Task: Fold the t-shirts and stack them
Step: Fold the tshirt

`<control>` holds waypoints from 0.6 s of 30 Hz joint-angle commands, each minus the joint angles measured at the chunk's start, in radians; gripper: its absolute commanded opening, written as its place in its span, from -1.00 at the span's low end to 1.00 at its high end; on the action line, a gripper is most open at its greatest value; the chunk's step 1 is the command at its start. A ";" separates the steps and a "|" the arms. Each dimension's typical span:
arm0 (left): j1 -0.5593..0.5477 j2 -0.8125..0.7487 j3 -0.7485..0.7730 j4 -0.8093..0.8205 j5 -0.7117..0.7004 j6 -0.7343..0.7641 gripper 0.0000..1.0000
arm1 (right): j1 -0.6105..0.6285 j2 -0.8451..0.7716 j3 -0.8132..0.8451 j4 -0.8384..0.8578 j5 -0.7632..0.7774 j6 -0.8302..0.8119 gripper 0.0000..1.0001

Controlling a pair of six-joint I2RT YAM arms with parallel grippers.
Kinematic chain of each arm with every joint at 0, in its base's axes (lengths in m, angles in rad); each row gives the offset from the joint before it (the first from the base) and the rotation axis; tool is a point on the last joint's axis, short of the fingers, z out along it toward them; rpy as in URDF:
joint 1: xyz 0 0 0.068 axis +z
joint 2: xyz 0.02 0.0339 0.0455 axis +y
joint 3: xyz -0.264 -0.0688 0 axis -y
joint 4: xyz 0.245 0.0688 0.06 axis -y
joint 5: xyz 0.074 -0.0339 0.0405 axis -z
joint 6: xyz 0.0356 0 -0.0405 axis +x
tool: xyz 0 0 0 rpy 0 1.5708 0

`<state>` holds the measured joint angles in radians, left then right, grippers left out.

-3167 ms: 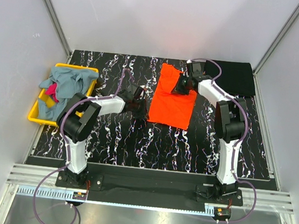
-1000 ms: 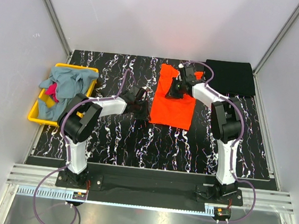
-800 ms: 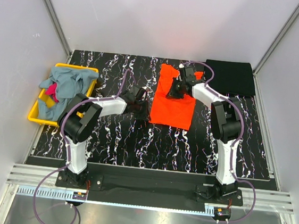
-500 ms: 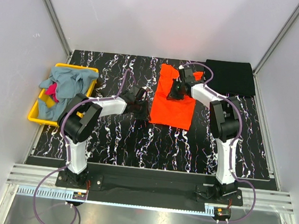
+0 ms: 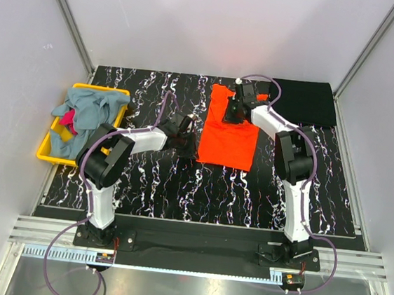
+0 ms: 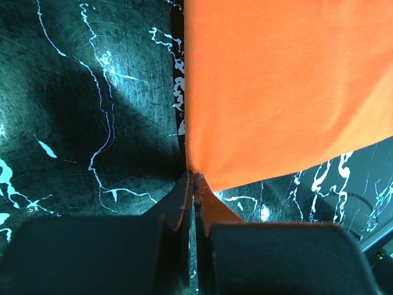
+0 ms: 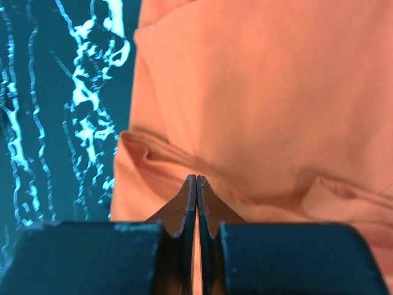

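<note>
The bright orange t-shirt (image 5: 227, 140) lies partly folded in the middle of the black marbled table (image 5: 178, 188). My left gripper (image 5: 191, 145) is shut on its near left corner; in the left wrist view the cloth's corner (image 6: 276, 80) runs into the closed tips (image 6: 193, 176). My right gripper (image 5: 230, 117) is over the shirt's far half, shut on a raised fold of orange cloth (image 7: 245, 80) at its tips (image 7: 196, 177). A black t-shirt (image 5: 304, 102) lies folded flat at the far right corner.
A yellow bin (image 5: 45, 151) at the left edge holds a crumpled grey-blue shirt (image 5: 88, 108) and a bit of magenta cloth (image 5: 68, 121). Grey walls with metal rails close in the table on the left, back and right.
My right gripper has shifted slightly toward the far edge with the orange fold. The left gripper has stayed at the shirt's corner.
</note>
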<state>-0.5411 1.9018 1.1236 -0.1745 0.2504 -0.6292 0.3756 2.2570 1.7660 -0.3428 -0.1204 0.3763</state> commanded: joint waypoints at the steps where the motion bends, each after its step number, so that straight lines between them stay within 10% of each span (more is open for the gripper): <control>1: -0.011 -0.023 -0.007 -0.042 -0.016 0.005 -1.00 | -0.004 0.041 0.061 -0.002 0.034 -0.037 -0.91; 18: -0.016 -0.015 -0.001 -0.042 -0.017 0.003 -1.00 | 0.000 -0.091 -0.016 -0.001 0.010 -0.053 -0.91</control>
<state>-0.5488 1.9011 1.1236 -0.1783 0.2504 -0.6296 0.3721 2.2662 1.7718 -0.3592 -0.1158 0.3431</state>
